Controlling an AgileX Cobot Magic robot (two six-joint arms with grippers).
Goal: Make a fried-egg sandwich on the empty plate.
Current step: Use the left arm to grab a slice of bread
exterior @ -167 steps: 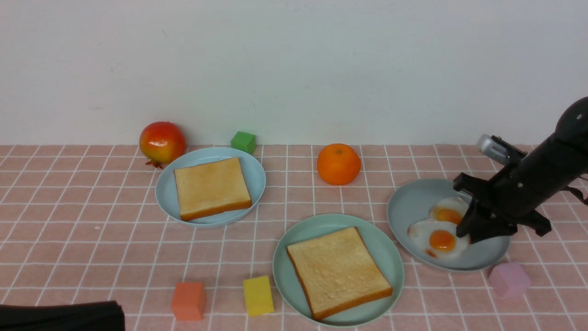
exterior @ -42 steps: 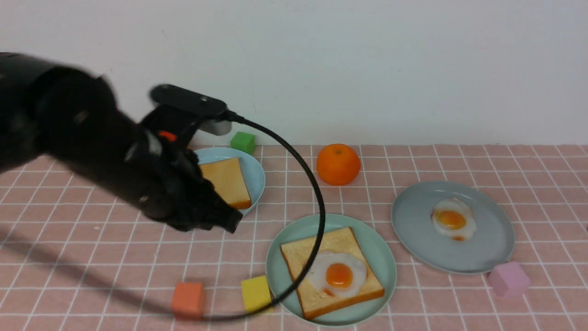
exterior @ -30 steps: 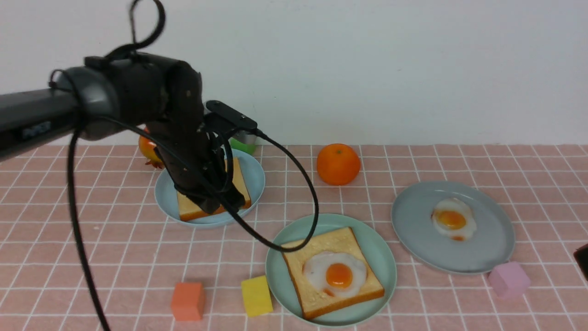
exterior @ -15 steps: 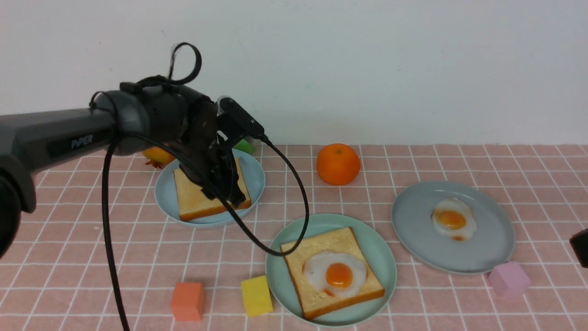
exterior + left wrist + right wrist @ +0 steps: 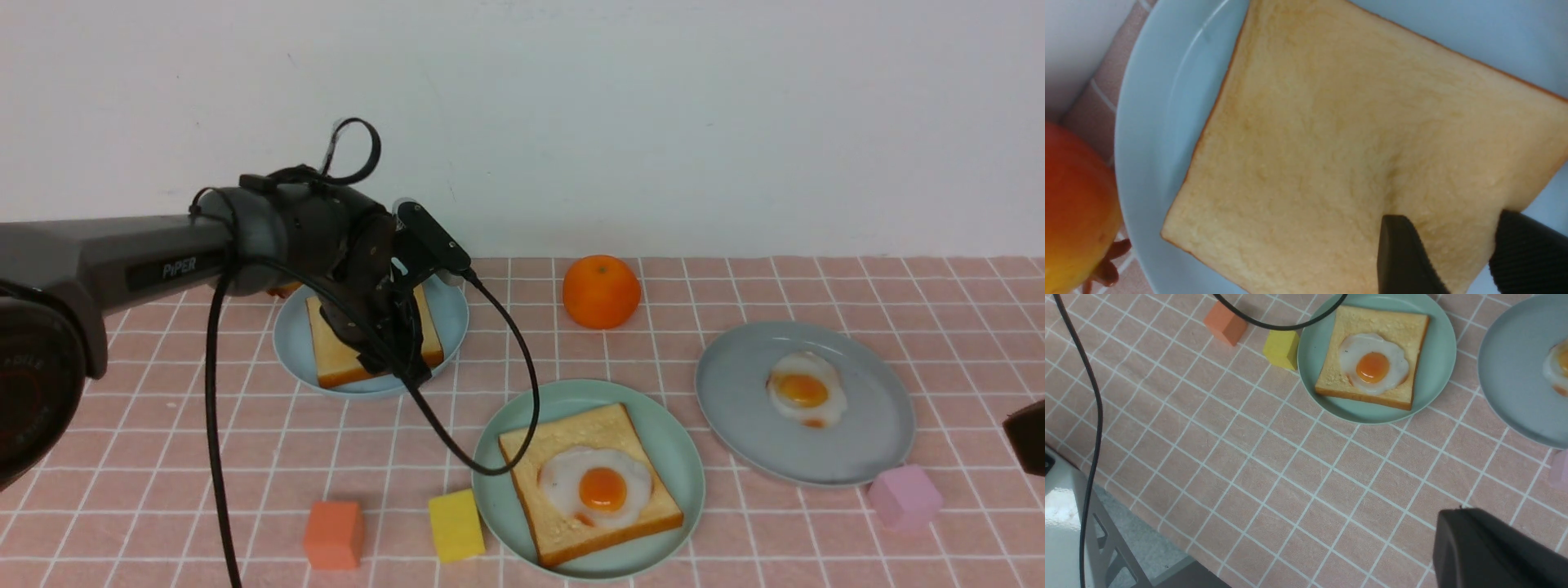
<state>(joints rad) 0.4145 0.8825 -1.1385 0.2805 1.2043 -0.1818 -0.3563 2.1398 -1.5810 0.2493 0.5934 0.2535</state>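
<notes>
Sandwich base first, nearest the robot: the mint-green plate (image 5: pixel 671 445) is seen at the front of the tabletop (image 5: pixel 163 457), a bit right of centre, w/ one toast slice (image 5: pixel 526 461) flat on it and a fried egg (image 5: pixel 602 487) laid on top. No second slice is on it yet, so approx. half the job is judged done. The left arm's black cable (image 5: pixel 522 425) is seen sagging over that plate's left rim. The right hand (image 5: pixel 1470 539) is parked high at the near right edge, well apart from every plate; its jaws are pressed together and nothing is held.

Further back and to the left, the remaining toast slice (image 5: pixel 1331 143) is carried flat on the pale blue plate (image 5: pixel 1155 122), its edges skewed vs. the tile lines. The left hand (image 5: pixel 1453 253) is set directly over that slice, pointing down, jaws part open. One finger (image 5: pixel 1400 253) is seen over the face of the slice and the other appears just outside the crust, so one corner is straddled but not pinched. Nothing is gripped.

Key relation: the slice lies right beneath the left hand, so no reach is needed, only closing on the edge. The left arm is by far the nearer. From there the mint-green plate lies toward the robot and to the right, so a short diagonal carry is expected.
</notes>
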